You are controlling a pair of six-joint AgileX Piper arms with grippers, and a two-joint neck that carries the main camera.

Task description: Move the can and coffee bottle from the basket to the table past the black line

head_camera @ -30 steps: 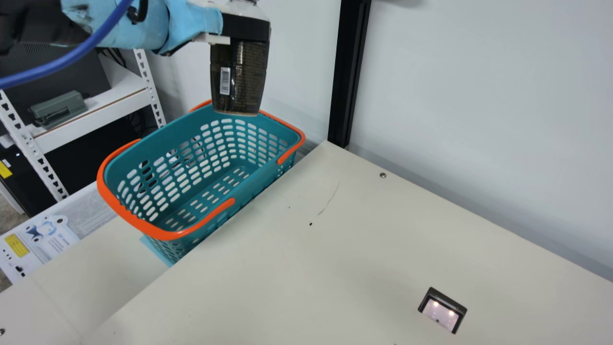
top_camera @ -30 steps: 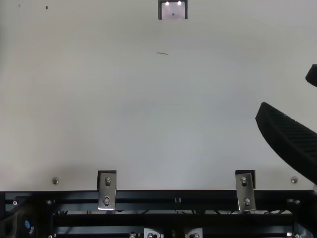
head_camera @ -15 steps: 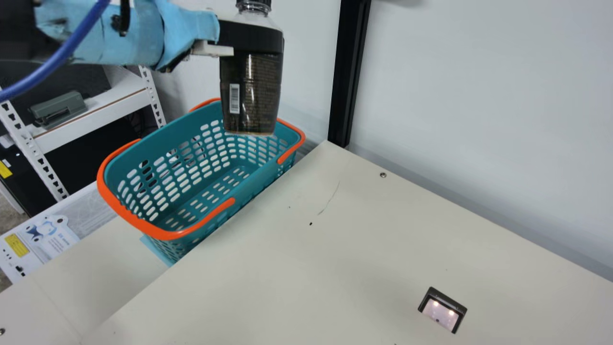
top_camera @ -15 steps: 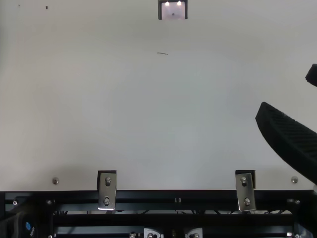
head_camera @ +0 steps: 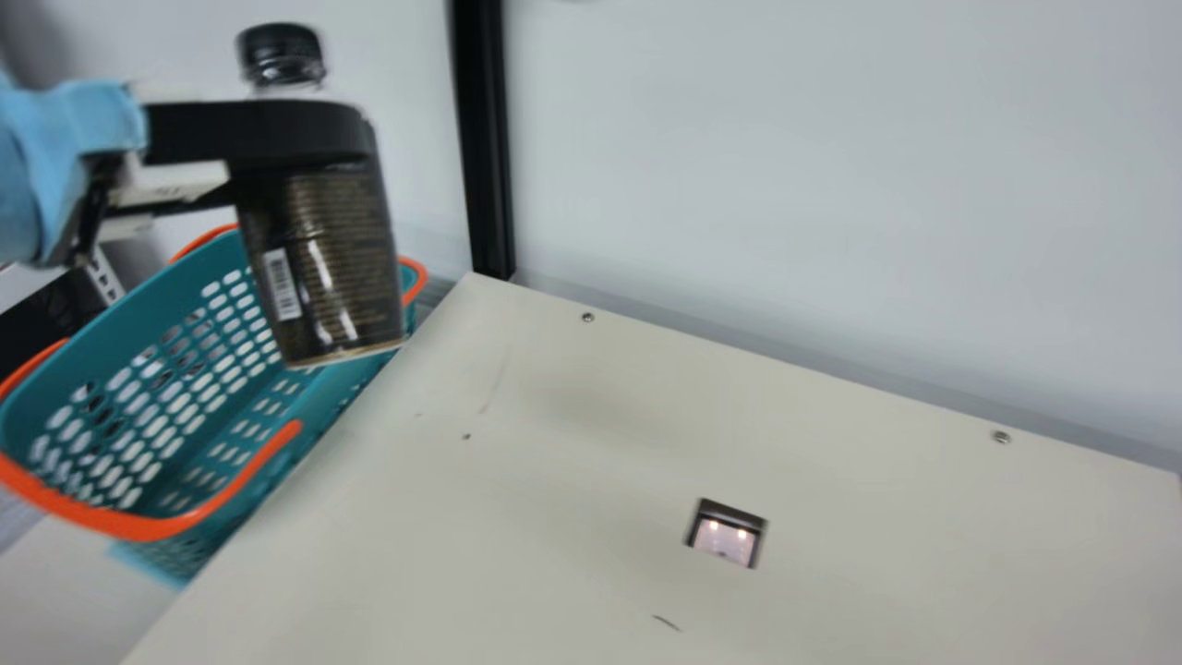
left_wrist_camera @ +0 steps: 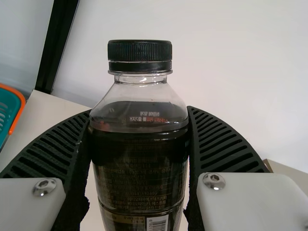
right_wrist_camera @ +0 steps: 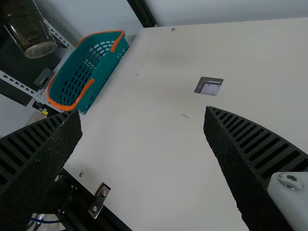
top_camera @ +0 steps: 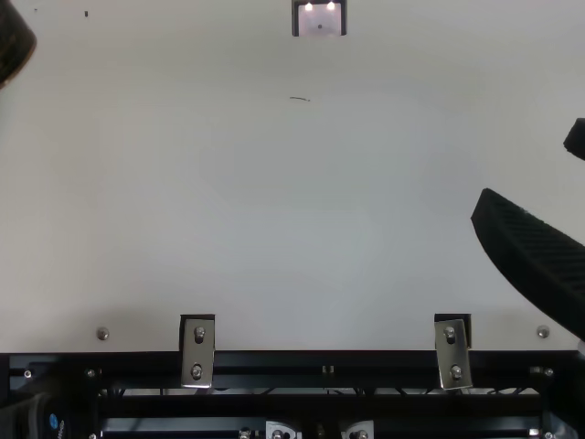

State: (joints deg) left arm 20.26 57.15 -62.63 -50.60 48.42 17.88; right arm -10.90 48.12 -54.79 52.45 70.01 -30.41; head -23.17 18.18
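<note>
My left gripper (head_camera: 300, 139) is shut on the dark coffee bottle (head_camera: 323, 268), held slightly tilted in front of the teal basket's (head_camera: 355, 374) right end and the cream table's edge. At the top view's upper left corner is the dark lower end of the bottle (top_camera: 13, 41). The left wrist view has the black-capped bottle (left_wrist_camera: 139, 168) squeezed between both fingers of my left gripper (left_wrist_camera: 140, 113). At the table's right side my right gripper (top_camera: 528, 169) stands open; in its wrist view, bare table lies between the fingertips of the right gripper (right_wrist_camera: 143, 115).
The cream table (head_camera: 831, 443) has a recessed square fixture (head_camera: 728, 534) and a short dark mark (head_camera: 667, 622). A black post (head_camera: 485, 139) rises at its far corner by the wall. Metal brackets (top_camera: 197, 352) sit on the near rail.
The main camera has turned to the right. My left gripper has carried the bottle towards the table, and the bottle's lower end has entered the top view. My right gripper has stayed still.
</note>
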